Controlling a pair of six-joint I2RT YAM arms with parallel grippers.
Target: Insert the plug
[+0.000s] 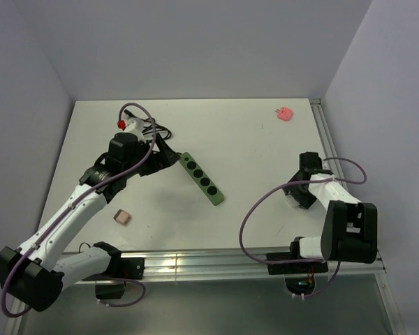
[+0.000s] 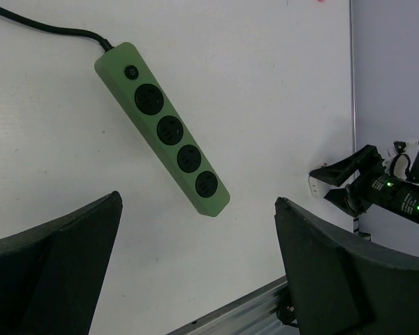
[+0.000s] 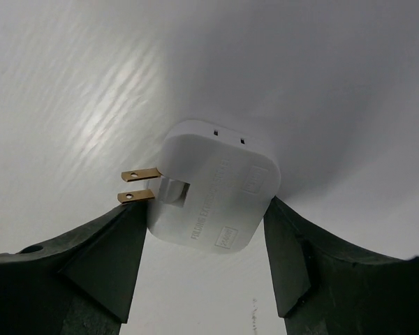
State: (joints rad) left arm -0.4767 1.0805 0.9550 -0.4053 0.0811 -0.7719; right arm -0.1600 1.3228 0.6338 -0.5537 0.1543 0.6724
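though the plug (image 3: 216,188) isn't in the strip (image 1: 202,179) yet, the pickup is on.
plug lies flat at the table's (image 1: 251,139) 4 o'clock, well apart from the strip near centre; lift, carry and insert all remain. right gripper (image 3: 204,208) fingers (image 3: 105,265) straddle it, close against both sides, but whether they pinch i cannot tell. left gripper (image 2: 195,279), by the strip's 10 o'clock end, is spread wide and holds nothing.

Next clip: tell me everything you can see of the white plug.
The white plug is a flat, rounded-square block, plastic by its look, with faint embossed lettering and two small slots at one edge. Two brass prongs, each with a hole, stick out sideways. It lies flat on the white table, between the fingers of the right gripper; whether they press it cannot be told.
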